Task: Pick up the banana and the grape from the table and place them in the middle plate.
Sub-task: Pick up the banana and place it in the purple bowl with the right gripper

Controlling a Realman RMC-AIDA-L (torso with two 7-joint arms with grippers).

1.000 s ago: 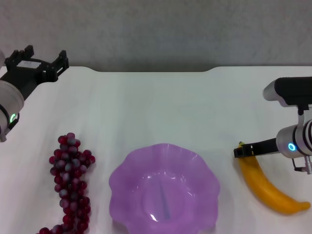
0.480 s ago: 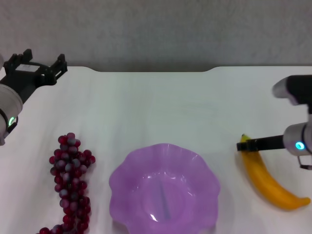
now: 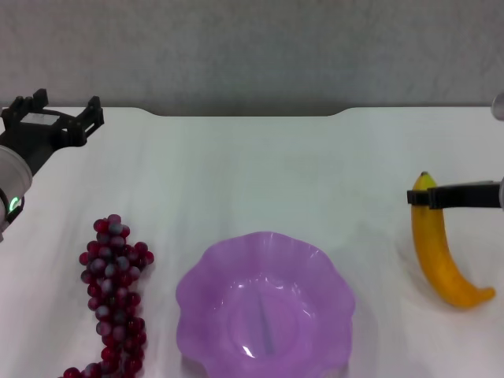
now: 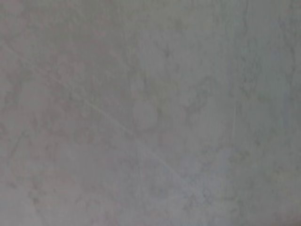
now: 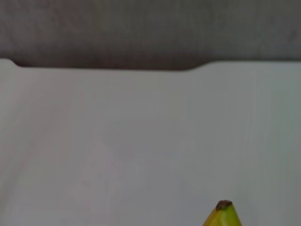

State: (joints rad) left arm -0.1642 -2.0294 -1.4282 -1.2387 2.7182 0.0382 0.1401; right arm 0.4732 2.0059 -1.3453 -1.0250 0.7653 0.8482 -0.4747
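The right gripper crosses the banana (near its tip).

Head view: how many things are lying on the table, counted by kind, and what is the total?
Bananas: 0, the banana on the robot's right is held up in the right gripper.
Grape bunches: 1, the grape bunch on the robot's left, near the left gripper.
Plates: 1, the purple plate between them, nothing in it.
Total: 2 on the table.
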